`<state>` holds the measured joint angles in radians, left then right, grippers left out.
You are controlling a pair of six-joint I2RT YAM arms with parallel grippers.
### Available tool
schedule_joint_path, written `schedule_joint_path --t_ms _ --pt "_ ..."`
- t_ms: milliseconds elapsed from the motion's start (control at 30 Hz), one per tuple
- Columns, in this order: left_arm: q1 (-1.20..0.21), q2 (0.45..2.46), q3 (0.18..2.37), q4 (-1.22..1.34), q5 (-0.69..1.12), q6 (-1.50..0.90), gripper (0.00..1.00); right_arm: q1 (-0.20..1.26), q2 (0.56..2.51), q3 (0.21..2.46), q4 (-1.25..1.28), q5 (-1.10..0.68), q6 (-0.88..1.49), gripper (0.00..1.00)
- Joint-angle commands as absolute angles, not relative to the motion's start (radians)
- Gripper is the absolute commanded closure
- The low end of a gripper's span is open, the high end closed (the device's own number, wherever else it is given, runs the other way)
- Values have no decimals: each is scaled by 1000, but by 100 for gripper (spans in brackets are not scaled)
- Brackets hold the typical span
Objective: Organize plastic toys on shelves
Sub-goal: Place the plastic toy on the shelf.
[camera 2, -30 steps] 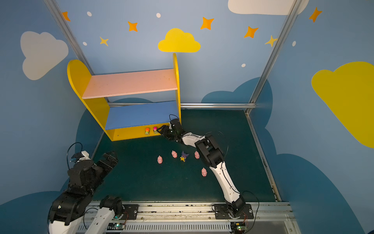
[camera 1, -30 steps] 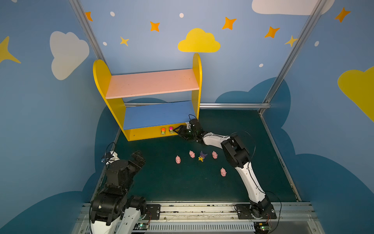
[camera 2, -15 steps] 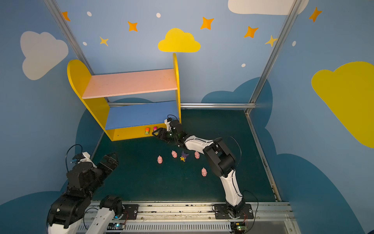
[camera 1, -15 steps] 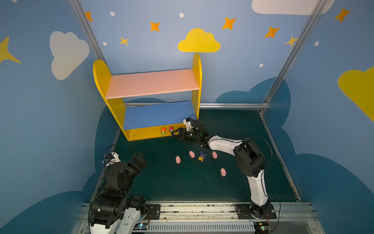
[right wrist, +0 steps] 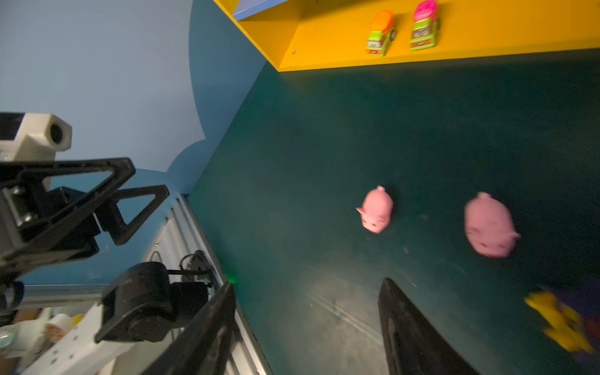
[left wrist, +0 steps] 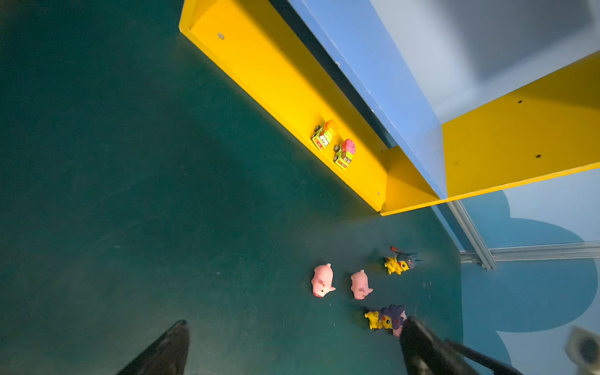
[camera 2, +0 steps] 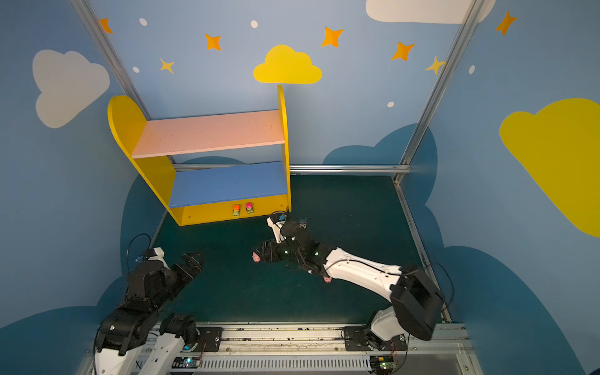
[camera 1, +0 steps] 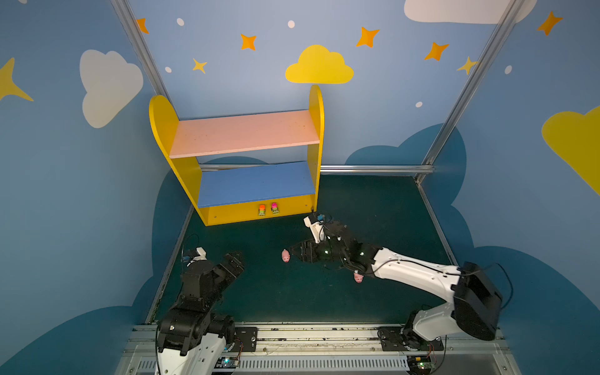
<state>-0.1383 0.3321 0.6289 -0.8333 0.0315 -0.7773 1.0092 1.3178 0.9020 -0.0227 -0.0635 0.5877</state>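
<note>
Pulled back from the shelf's (camera 1: pixel 243 133) base, the right gripper (camera 1: pixel 295 252) now hovers empty, jaws apart, just beside a pig (camera 1: pixel 285 256) in mid-mat (camera 1: pixel 292 302). By the mat's left edge, the left gripper (camera 1: pixel 235 261) gapes wide. Two cars (camera 1: pixel 262 210) sit on the base, toward its right end.

green floor mat (camera 1: pixel 259 302) | yellow shelf unit (camera 1: pixel 168 130) stands at its back | yellow base (camera 1: pixel 233 212): orange-topped car (camera 1: pixel 262 210), pink-topped car (camera 1: pixel 274 208), side by side | mat: pink pigs (left wrist: pixel 321 281), yellow spiky-headed figures (left wrist: pixel 401 261) lying loose
</note>
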Motion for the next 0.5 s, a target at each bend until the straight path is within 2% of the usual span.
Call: schedule_joint_path --t_ms 0,233,467 --pt "-161 342 599 -779 50 -812 0 1030 1139 850 -208 133 523 29" --pt "-327 397 563 -725 -63 -874 2 1035 879 762 -421 275 535 26" --pt "-677 661 601 -595 -336 -921 1 1021 812 686 -441 321 563 26"
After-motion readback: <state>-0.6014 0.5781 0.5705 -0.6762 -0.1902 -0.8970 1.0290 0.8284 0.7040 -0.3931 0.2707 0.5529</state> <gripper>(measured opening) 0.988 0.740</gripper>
